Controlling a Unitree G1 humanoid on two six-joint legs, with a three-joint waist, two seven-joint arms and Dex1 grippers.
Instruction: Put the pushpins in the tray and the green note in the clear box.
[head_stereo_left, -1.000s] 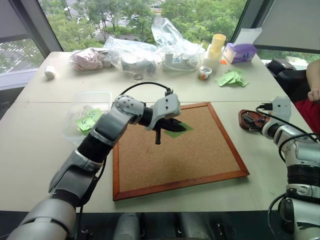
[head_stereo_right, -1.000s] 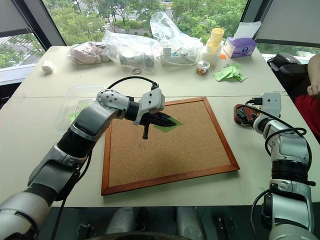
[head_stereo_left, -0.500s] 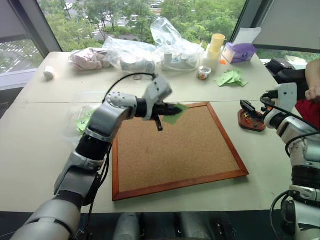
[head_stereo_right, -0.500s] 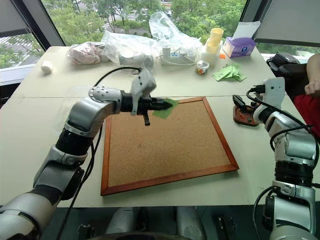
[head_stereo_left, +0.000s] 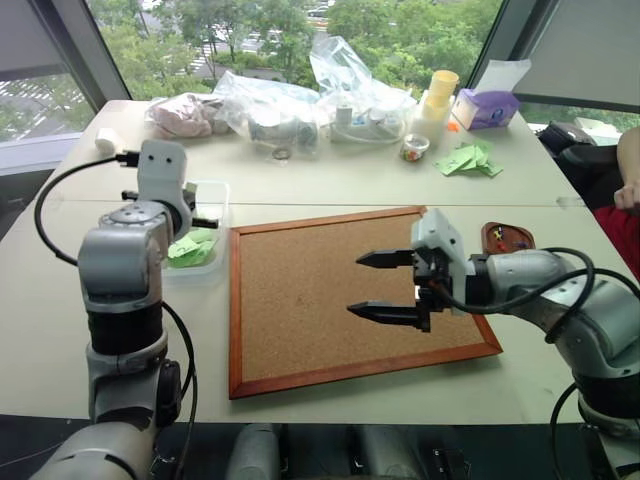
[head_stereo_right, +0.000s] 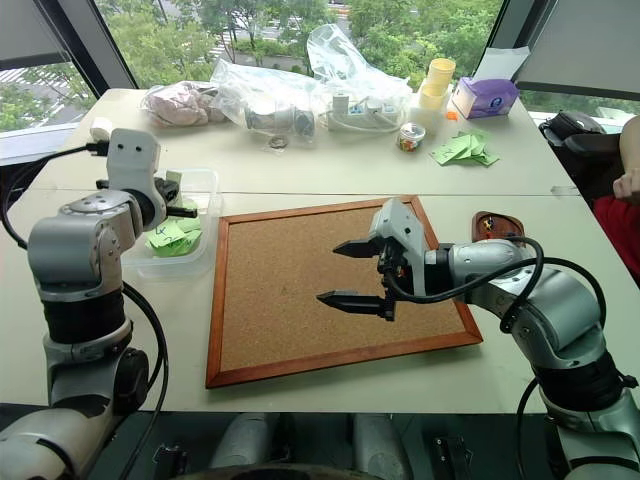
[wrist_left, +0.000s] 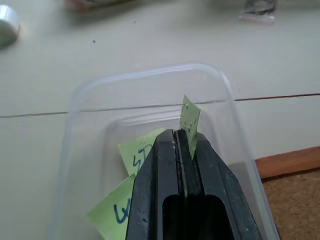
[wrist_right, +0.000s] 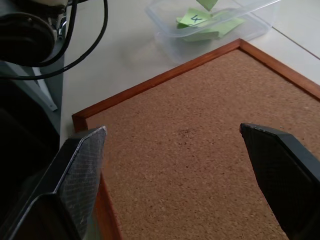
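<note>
Left pincer (wrist_left: 183, 145) swung over clear box (wrist_left: 80, 95), pinching thin paper green note (wrist_left: 190, 120)

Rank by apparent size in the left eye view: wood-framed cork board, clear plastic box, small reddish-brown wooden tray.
1. Wood-framed cork board, by far the largest.
2. Clear plastic box, partly hidden behind the left arm.
3. Small reddish-brown wooden tray, smallest, partly hidden.

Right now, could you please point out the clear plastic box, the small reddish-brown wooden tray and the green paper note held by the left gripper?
clear plastic box (wrist_left: 150, 75), left wrist view, far rim.
reddish-brown wooden tray (head_stereo_left: 487, 233), left eye view, rim.
green paper note (wrist_left: 189, 118), left wrist view, upper part.
</note>
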